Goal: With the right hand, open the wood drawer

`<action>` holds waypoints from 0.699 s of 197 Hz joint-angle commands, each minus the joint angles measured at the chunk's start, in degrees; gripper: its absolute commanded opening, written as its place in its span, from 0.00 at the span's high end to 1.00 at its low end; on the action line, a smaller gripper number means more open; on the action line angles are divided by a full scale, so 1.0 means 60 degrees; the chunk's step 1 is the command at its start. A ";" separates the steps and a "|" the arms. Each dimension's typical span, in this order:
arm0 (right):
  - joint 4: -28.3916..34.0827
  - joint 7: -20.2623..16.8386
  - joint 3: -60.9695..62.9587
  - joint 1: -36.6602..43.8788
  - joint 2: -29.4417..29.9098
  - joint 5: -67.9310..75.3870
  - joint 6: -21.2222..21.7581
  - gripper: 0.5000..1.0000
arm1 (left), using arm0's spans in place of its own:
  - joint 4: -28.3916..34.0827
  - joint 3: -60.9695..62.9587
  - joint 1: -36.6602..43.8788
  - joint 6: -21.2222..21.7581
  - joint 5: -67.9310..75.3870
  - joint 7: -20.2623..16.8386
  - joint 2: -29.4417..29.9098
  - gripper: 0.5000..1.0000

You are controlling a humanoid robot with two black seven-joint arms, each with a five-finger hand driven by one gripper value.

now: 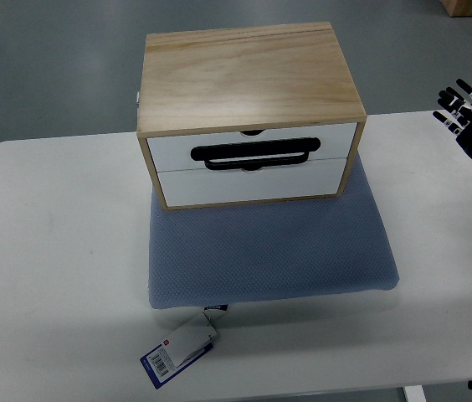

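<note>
White surface (52,251) over grey floor, blue-grey padded mat (269,251) at its middle, light wooden two-drawer box with white fronts and a black handle (251,117) on the mat's far end, both drawers closed, my right hand (469,113) at the surface's right edge, fingers spread, holding nothing, well apart from the box.

White table (52,251), a blue-grey cushion (269,247) flat at its middle, a tag (177,353) at the cushion's near edge

Perhaps a barcode on the hang tag (179,355) of the blue cushion (269,251); no legible text anywhere
</note>
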 commanded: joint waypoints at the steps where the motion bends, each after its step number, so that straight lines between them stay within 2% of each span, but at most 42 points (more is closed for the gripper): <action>1: 0.0000 0.0000 0.0007 0.0014 -0.0018 0.0014 0.0000 0.14 | 0.0011 0.0019 -0.0003 -0.0007 -0.0003 0.0000 0.0000 0.00; 138: 0.0015 0.0000 0.0066 0.0131 -0.0135 0.0014 0.0000 0.14 | 0.0084 -0.0010 0.0012 0.0007 -0.0017 -0.0015 0.0000 0.00</action>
